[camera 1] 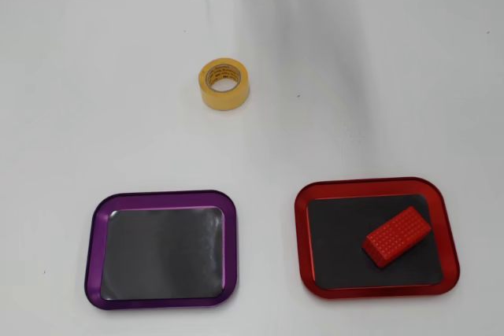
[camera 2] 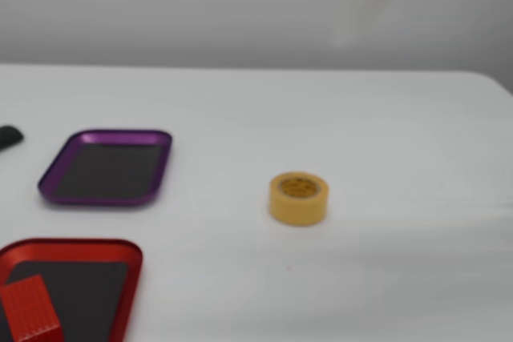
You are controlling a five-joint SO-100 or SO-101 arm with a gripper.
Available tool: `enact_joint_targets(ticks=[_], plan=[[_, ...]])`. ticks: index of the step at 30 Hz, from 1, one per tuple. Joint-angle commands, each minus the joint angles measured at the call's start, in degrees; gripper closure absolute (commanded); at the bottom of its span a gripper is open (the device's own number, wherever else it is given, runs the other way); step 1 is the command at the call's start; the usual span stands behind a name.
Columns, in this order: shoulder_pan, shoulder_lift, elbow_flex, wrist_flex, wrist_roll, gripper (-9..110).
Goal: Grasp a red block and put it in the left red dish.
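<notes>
The red block [camera 1: 398,235] lies flat and slanted inside the red dish [camera 1: 305,235], on its dark floor toward the right side. In the fixed view the red block [camera 2: 30,308] sits at the near left of the red dish [camera 2: 127,278], at the bottom left corner of the picture. A blurred part of the arm shows at the top edge of the fixed view.
A purple-rimmed tray [camera 1: 96,249] with a dark inside lies left of the red dish in the overhead view; it also shows in the fixed view [camera 2: 162,166]. A yellow tape roll [camera 1: 224,84] [camera 2: 298,198] stands apart from both. A dark object [camera 2: 8,136] pokes in at the fixed view's left edge.
</notes>
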Motion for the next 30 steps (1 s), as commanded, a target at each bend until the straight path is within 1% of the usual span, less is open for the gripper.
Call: enact_joint_targets(ticks=[1, 6, 12, 15, 21, 24, 30], plan=[[0.44, 11.95, 7.47, 0.18, 0.35, 70], [1.05, 29.79, 27.77, -7.65, 2.02, 70], [8.53, 49.66, 53.96, -24.08, 5.8, 70], [12.13, 56.87, 64.78, -29.0, 7.12, 70], [12.48, 67.06, 79.45, -29.88, 9.14, 70], [13.01, 68.91, 84.9, -29.62, 12.48, 70], [12.83, 71.1, 92.37, -29.53, 13.18, 70]])
